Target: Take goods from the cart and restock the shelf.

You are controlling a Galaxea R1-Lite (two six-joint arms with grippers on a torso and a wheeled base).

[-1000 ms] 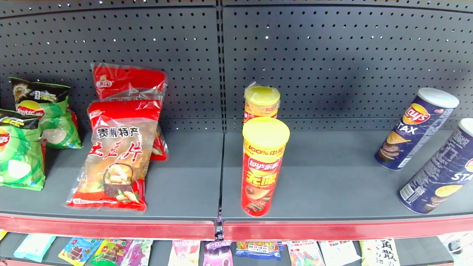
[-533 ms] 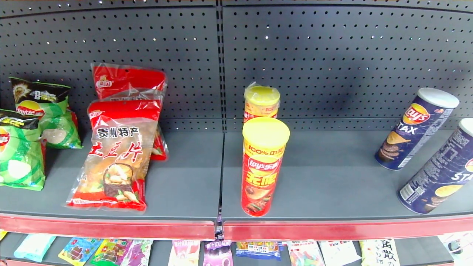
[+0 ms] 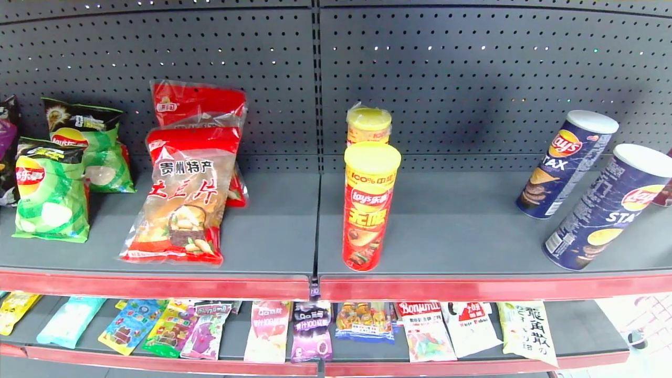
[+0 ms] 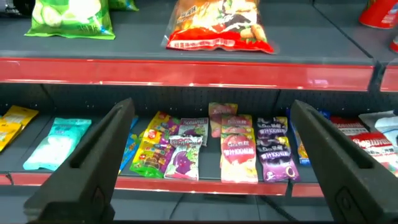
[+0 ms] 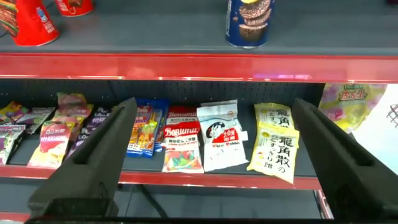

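Note:
On the grey shelf (image 3: 462, 231) a red chip can with a yellow lid (image 3: 369, 207) stands upright near the front edge, with a second one (image 3: 368, 125) behind it. Two blue chip cans (image 3: 564, 163) stand to the right. Left of the middle lie red snack bags (image 3: 184, 202), and green chip bags (image 3: 52, 194) lie farther left. My left gripper (image 4: 211, 106) is open and holds nothing; it sits in front of the lower shelf, below the red snack bag (image 4: 217, 25). My right gripper (image 5: 214, 102) is also open and holds nothing, below a blue can (image 5: 249, 22).
The upper shelf has a red front lip (image 3: 472, 287). The lower shelf (image 3: 588, 325) carries a row of several small flat packets (image 3: 310, 328). A perforated dark back panel (image 3: 446, 79) closes the rear. Bare shelf lies between the red can and the blue cans.
The whole head picture has shifted: the goods sit higher and smaller and more of the lower shelf shows, so the camera has moved. The goods themselves have not moved.

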